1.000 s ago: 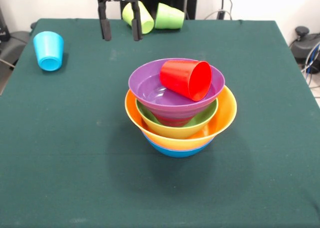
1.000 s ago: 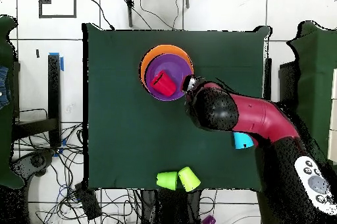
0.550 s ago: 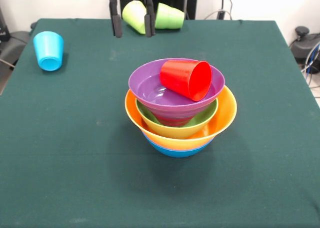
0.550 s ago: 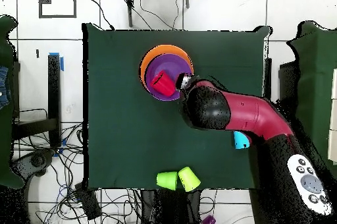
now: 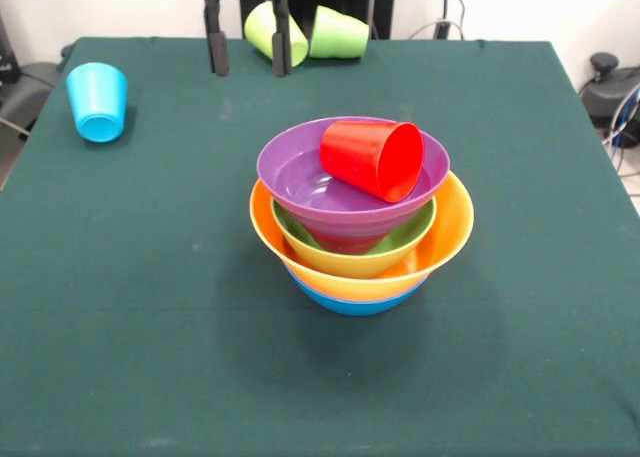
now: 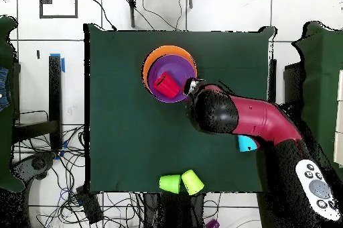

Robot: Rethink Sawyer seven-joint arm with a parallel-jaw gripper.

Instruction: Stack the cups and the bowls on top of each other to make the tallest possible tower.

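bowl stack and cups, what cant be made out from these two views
- Small red plastic bowl: front view, only a sliver shows, hidden by the purple plastic bowl nested above.
- Second purple bowl: not separable in either view.
- Sky blue plastic cup: overhead view, partly covered by the red and black arm.
- Gripper: front view, body cut off by the top edge.

Tower [image 5: 360, 242] is sitting mid-table: blue, orange, green, red bowls nested, purple bowl [image 5: 352, 177] topping. Red cup [image 5: 372, 158] is lying sideways inside it. Sky blue cup [image 5: 97, 100], yellow-green cup [image 5: 276, 33], green cup [image 5: 339, 33] are lying apart.
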